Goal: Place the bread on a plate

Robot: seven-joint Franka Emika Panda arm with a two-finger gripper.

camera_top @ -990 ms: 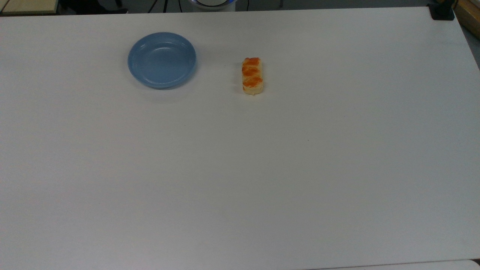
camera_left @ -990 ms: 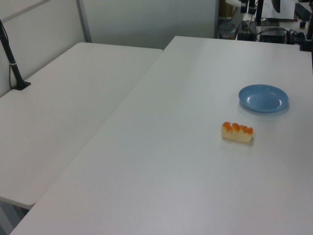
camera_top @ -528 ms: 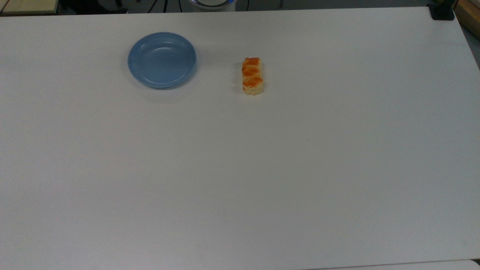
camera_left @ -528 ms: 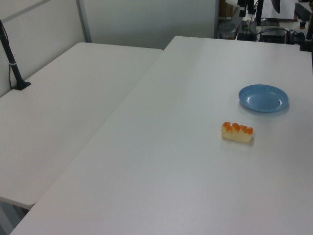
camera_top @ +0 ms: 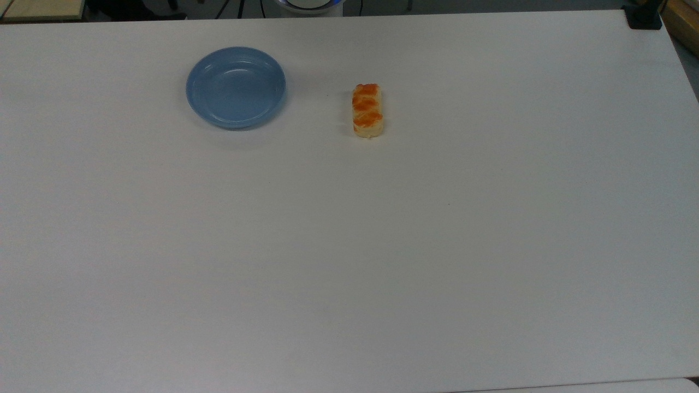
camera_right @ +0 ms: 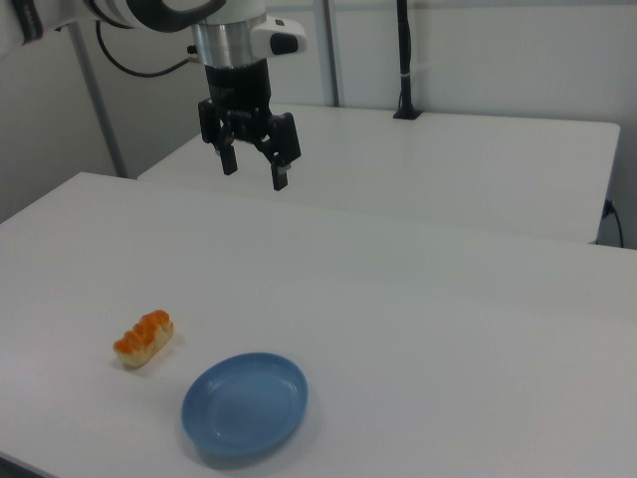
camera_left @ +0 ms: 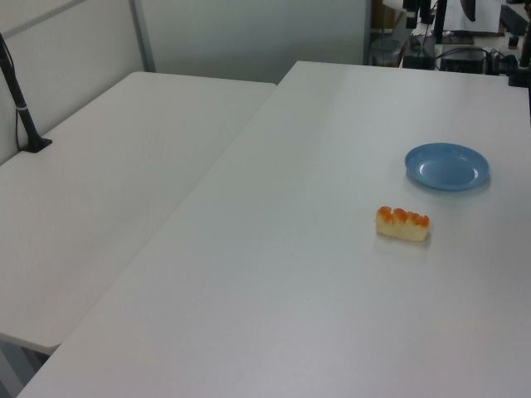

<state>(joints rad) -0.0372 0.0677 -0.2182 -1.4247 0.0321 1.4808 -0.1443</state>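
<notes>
In the right view the arm comes in from the upper left, its wrist pointing straight down. The gripper point(camera_right: 255, 170) hangs high in the air with its two black fingers point(camera_right: 280, 175) spread apart and nothing between them.

A robotics lab or office workroom. Two plain white rectangular tables point(camera_left: 249, 274) stand side by side against pale partition walls point(camera_right: 478, 60), with black cables and equipment stands point(camera_left: 452, 33) beyond the far table edge
</notes>
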